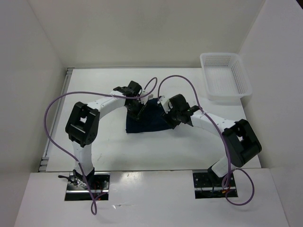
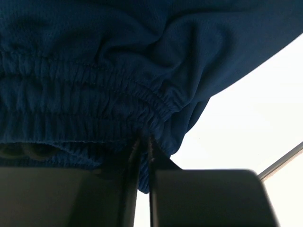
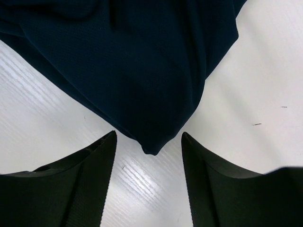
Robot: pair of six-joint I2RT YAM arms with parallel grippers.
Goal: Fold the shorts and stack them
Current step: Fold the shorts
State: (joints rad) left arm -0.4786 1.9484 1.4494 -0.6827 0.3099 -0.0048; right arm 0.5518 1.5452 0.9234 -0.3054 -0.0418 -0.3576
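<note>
Shorts (image 1: 147,120) are dark navy, soft and limp, and light. There is no stiffness, so they will sag and drag rather than hold shape when lifted. The mesh-like knit looks grippy enough and is not fragile. The best holds are the gathered elastic waistband (image 2: 85,94), which is thick and bunches well, and the outer corners and hems, so the cloth hangs flat for a fold. The shorts lie bunched mid-bench (image 1: 165,151), between the two arms and well apart from the white mesh basket (image 1: 226,75) at the far right. In the left wrist view the left jaws are almost closed, with a narrow slit between them. A bit of waistband edge is nipped in that slit, and the rest of the band spreads above and to the left. The right jaws are wide open and hold nothing. A rounded corner of the cloth (image 3: 151,142) points down into the gap between the fingertips (image 3: 106,144), roughly centred and apart from both, with bare bench below it. My call is that a short advance and a close would catch that corner.
</note>
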